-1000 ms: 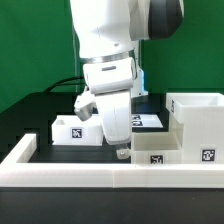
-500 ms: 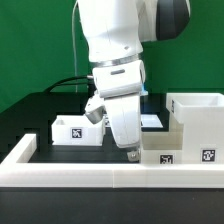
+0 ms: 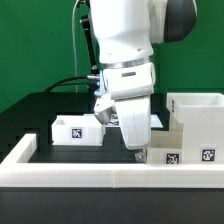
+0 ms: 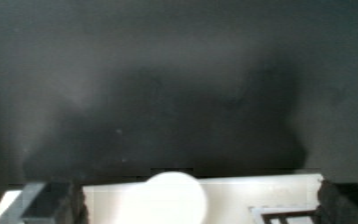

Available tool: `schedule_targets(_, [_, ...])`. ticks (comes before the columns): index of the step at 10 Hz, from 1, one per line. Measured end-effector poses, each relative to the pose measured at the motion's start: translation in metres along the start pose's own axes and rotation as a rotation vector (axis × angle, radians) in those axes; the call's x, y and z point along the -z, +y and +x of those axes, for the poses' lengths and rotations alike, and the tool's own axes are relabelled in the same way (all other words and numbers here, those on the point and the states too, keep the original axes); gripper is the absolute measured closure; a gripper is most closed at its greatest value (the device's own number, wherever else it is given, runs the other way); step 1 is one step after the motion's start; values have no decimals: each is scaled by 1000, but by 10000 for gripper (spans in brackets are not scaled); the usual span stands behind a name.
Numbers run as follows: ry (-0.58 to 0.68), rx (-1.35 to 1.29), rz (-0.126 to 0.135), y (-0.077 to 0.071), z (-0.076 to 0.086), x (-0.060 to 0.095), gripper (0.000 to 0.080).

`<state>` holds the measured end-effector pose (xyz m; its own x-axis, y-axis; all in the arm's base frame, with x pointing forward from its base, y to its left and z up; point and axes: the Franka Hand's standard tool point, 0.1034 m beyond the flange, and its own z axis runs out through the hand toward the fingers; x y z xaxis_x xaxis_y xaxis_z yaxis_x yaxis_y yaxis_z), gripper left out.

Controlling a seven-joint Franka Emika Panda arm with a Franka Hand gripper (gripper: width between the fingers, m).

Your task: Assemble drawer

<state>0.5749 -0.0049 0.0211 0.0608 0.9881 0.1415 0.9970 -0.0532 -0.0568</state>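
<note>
Gripper (image 3: 137,151): fingers spread wide, holding nothing, low over the table.
Near tray (image 3: 168,153): just right of the gripper, its left end wall between the fingers.
Tray axis: left-right, along the rail (image 3: 60,178).
Casing (image 3: 198,118): right, with the tray partway inside.

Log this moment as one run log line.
gripper: open, low at tray | tray: partway into casing | other tray: apart, exterior view's left | only other tray fully outside casing
</note>
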Motion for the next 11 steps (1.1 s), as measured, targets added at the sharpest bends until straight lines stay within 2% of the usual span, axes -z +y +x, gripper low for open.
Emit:
schedule_targets(5, [-25, -4, 4, 0, -1, 0, 151])
schedule_targets(8, [-27, 42, 26, 1, -1, 3, 151])
schedule_targets(9, [-27, 37, 27, 1, 4, 3, 151])
schedule_targets(11, [-16, 62, 38, 2, 28, 1, 151])
